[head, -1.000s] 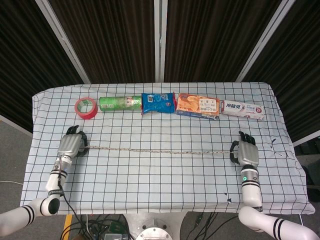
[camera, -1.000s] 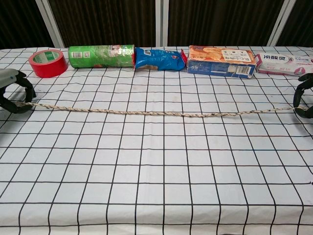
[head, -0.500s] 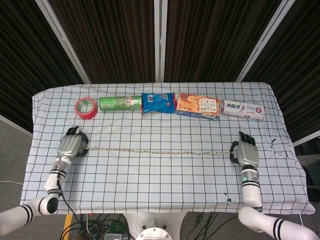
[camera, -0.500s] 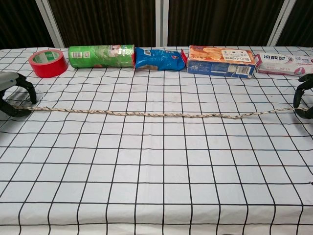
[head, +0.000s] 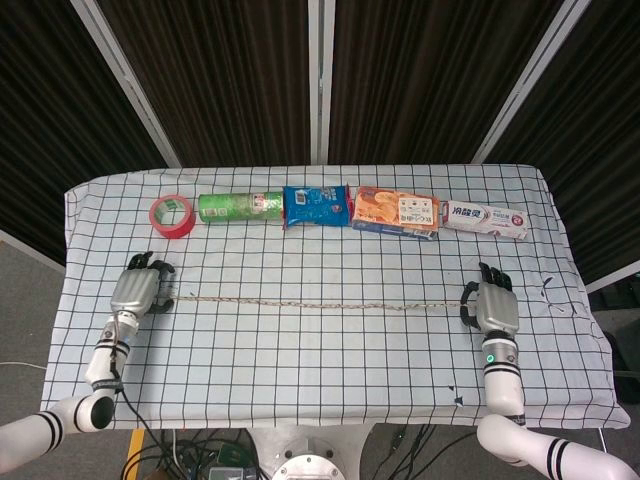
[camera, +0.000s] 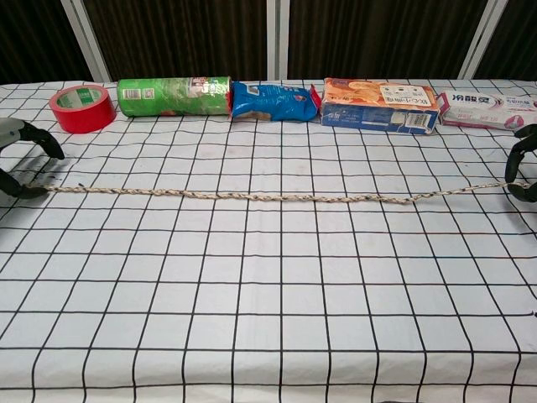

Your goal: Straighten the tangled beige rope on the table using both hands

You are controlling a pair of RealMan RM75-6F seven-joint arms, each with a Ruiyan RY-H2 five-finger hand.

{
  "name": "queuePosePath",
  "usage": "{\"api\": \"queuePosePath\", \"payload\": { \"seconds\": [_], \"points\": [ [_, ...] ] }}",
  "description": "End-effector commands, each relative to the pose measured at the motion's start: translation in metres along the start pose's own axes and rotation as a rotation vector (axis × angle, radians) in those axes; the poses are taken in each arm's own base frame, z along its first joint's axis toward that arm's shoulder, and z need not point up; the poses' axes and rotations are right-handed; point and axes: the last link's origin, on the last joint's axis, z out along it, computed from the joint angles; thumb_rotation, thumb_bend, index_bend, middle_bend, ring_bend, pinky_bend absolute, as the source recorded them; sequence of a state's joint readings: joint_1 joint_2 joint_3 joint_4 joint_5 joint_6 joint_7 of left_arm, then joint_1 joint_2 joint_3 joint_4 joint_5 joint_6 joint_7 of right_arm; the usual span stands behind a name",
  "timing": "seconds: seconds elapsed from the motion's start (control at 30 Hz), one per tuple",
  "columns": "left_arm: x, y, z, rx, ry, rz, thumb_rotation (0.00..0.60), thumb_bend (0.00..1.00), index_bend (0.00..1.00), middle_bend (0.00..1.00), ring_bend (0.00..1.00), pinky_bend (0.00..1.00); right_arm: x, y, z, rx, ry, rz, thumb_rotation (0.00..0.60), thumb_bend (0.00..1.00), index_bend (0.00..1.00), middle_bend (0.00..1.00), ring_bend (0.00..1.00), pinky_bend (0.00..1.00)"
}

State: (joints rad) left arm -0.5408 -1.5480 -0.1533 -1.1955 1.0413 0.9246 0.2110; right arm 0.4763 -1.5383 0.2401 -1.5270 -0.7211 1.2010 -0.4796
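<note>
The beige rope (head: 320, 303) lies almost straight across the checked tablecloth, running left to right (camera: 268, 197). My left hand (head: 139, 289) sits at the rope's left end with its fingers (camera: 40, 138) spread apart. That end lies on the cloth by the thumb tip, and nothing is gripped. My right hand (head: 493, 305) is at the rope's right end. Its fingers (camera: 520, 144) curl around that end, which rises slightly off the cloth into the hand. Both hands are cut off by the edges of the chest view.
Along the far side stand a red tape roll (head: 172, 215), a green can on its side (head: 239, 207), a blue snack bag (head: 318, 205), an orange box (head: 397, 211) and a toothpaste box (head: 487, 219). The near table edge (head: 330, 418) runs well away from both hands.
My left hand has spread its fingers, letting go of the rope's left end, which now lies on the cloth. The right hand has stayed put.
</note>
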Motion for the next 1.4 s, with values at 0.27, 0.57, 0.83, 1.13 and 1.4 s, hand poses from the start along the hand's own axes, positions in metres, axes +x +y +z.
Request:
{"api": "queuePosePath", "payload": {
  "seconds": [0.27,0.57,0.83,1.13,1.4],
  "points": [
    [0.023,0.001,-0.005,-0.009,0.067,-0.030,0.600,0.23,0.27,0.20,0.00,0.01,-0.001,0.000,0.001,-0.002,-0.007,-0.003,0.600,0.39,0.68,0.05,0.00,0.00],
    [0.048,0.012,-0.012,-0.039,0.146,-0.132,0.600,0.22,0.26,0.20,0.00,0.01,-0.003,0.003,0.001,-0.008,-0.018,-0.019,0.600,0.39,0.66,0.04,0.00,0.00],
    [0.050,0.016,-0.013,-0.053,0.159,-0.133,0.600,0.19,0.26,0.19,0.00,0.01,-0.004,0.007,0.002,-0.020,-0.029,-0.045,0.600,0.38,0.63,0.03,0.00,0.00],
    [0.052,0.018,-0.014,-0.053,0.175,-0.111,0.600,0.17,0.25,0.19,0.00,0.01,-0.007,0.012,0.004,-0.035,-0.053,-0.066,0.600,0.27,0.45,0.00,0.00,0.00],
    [0.052,0.018,-0.016,-0.047,0.181,-0.085,0.600,0.16,0.24,0.19,0.00,0.01,-0.005,0.018,0.004,-0.050,-0.054,-0.067,0.600,0.23,0.28,0.00,0.00,0.00]
  ]
}}
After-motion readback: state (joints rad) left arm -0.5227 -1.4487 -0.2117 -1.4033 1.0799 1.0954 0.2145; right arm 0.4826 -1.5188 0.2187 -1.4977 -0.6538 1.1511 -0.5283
